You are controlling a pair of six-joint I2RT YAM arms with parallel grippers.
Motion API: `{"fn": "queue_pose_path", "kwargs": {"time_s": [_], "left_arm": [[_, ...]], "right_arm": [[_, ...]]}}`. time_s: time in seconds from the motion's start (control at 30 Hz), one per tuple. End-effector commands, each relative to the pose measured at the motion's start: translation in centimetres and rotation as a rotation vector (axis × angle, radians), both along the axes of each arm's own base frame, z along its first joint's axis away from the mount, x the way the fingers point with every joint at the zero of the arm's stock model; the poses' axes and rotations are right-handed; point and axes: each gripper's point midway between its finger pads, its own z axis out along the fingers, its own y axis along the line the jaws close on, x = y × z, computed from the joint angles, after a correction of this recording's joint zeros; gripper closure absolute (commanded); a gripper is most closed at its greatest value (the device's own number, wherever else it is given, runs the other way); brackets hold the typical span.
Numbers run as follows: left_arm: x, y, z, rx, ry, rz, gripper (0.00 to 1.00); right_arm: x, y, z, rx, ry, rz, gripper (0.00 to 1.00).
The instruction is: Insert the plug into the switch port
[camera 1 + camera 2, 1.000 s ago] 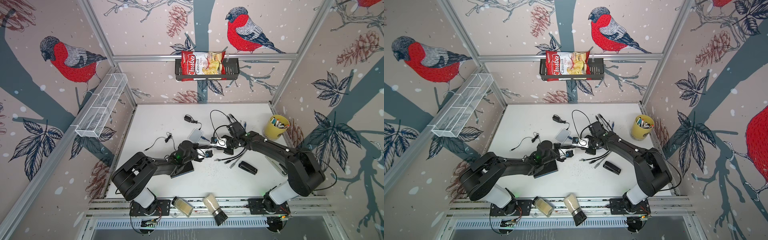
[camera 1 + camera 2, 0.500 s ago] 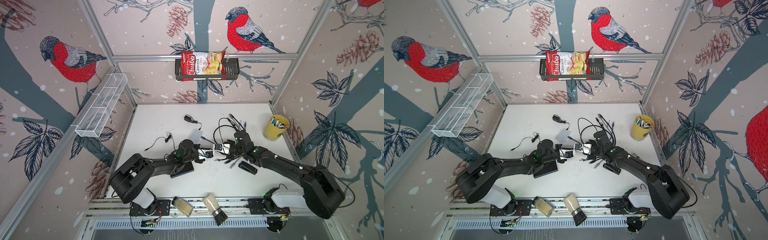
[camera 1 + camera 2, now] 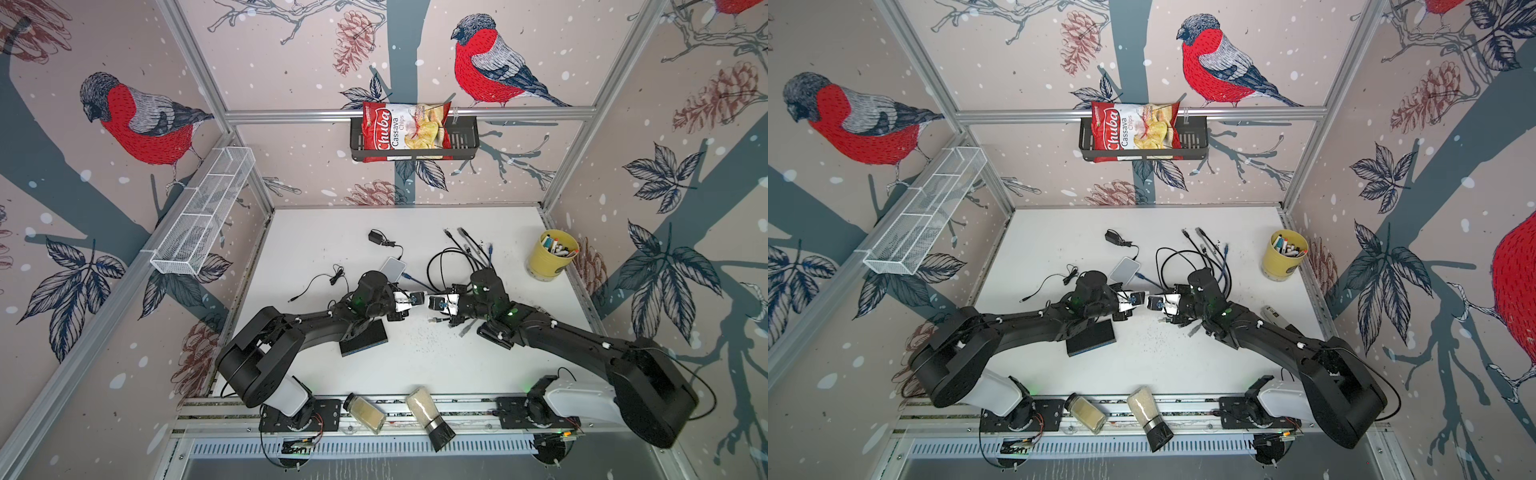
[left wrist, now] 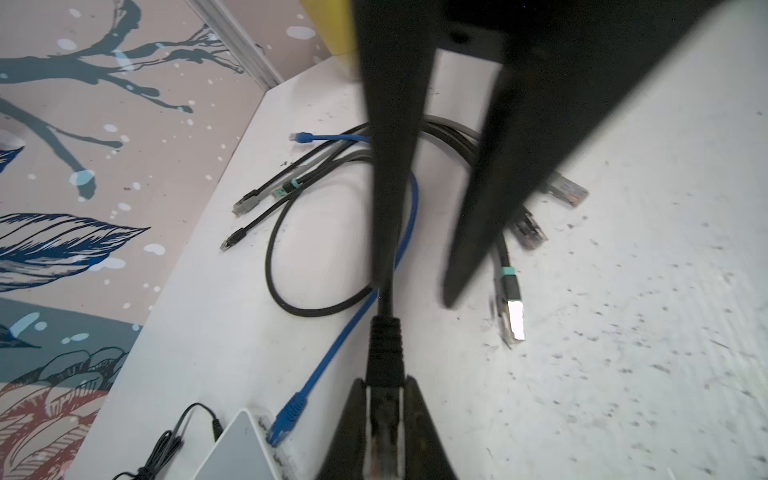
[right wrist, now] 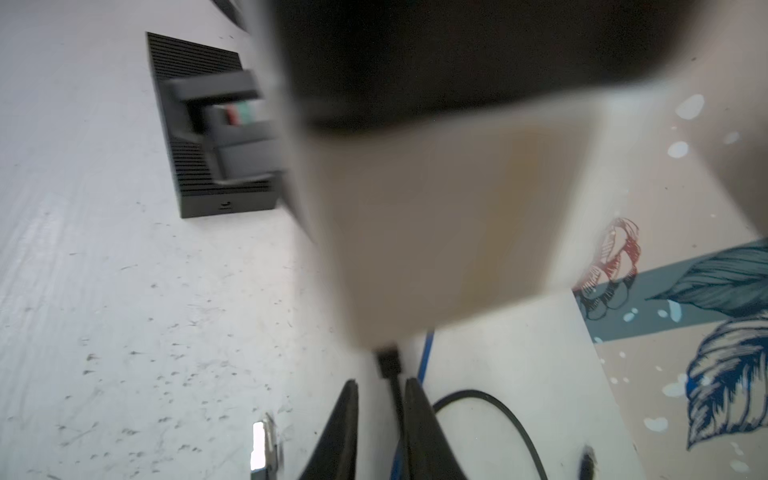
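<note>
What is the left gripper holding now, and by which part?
The left gripper holds a black cable by the plug at its end, pinched between its jaws.

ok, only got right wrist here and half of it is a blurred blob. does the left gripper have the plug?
Observer: Yes. The left wrist view shows the left gripper shut on the black plug, held between its fingers.
Operator: Where's the switch?
Observer: Likely the white box. In both top views it lies just beyond the left gripper, toward the back wall.
Operator: Ports free?
Observer: Can't see the ports themselves. The left wrist view shows a blue cable whose plug sits at the white box's edge.
</note>
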Motion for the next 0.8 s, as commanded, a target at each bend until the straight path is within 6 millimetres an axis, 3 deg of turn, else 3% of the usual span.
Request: {"fn": "queue_pose_path", "kwargs": {"time_s": [0.0, 0.17, 0.33, 0.53, 0.77], "left_arm": [[0.5, -0.3, 1.3, -0.048, 0.023, 0.009, 0.91], [0.3, -0.2, 1.9, -0.071, 0.042, -0.015, 0.91], [-0.9, 0.0, 1.2, -0.058, 0.063, -0.061, 0.91], [-2.3, 0.0, 0.5, -0.05, 0.123, -0.123, 0.91], [-2.7, -0.2, 0.5, -0.054, 0.154, -0.148, 0.91]], "right_arm": [[-1.0, 0.0, -0.1, -0.017, -0.02, 0.051, 0.78], [0.0, -0.5, -0.3, 0.0, -0.072, -0.026, 0.78], [0.9, -0.9, 0.6, 0.049, -0.146, -0.07, 0.77], [0.8, -0.6, 1.9, 0.078, -0.173, -0.024, 0.77], [0.2, 0.0, 1.6, 0.062, -0.149, 0.034, 0.76]]}}
